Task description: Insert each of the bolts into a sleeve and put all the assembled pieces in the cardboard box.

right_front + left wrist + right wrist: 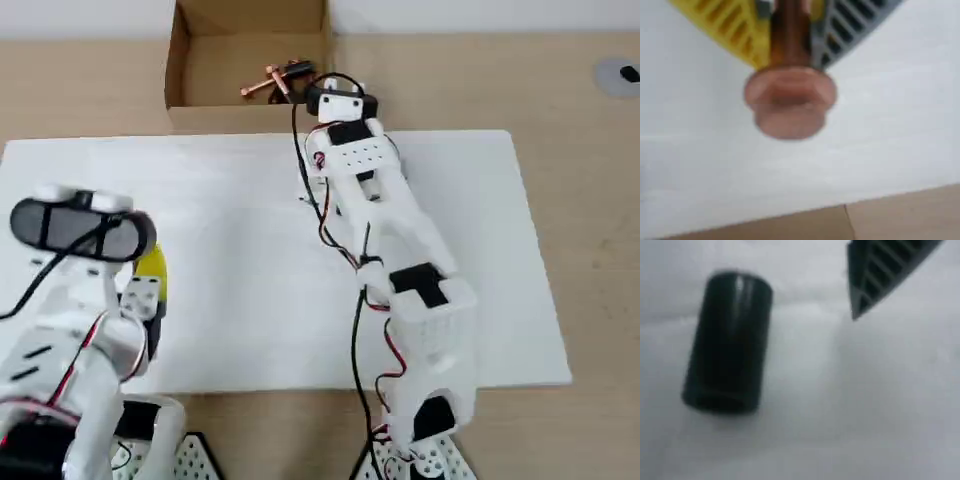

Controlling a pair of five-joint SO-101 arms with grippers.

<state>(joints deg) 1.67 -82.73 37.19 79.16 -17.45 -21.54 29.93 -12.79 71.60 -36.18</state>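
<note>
Bolt (790,102) first, far out to the left and well short of the cardboard box (215,65): the left tool (790,55) has it pinched by the shank between yellow and grey jaws, with the flanged head poking out past the tips over the white sheet (240,250). I read that as a parking grip, copper kept off the sheet until a sleeve is ready. The left wrist view gives that pinch close up, while the high view offers just a sliver of yellow jaw under the arm and how far it sits from the box.

On to the box itself: finished pieces (280,80), copper with black ends, lie inside by its right wall, so part of the job looks done.

Further right, the right arm (400,240) stretches across the sheet, its wrist just in front of the box's right corner, handy for the drop. Its own camera shows a black sleeve (727,342) lying on its side on the sheet. The right tool (852,305) is spread and empty, one grey finger (885,270) apart from the sleeve. The worktop (580,150) runs on beyond
</note>
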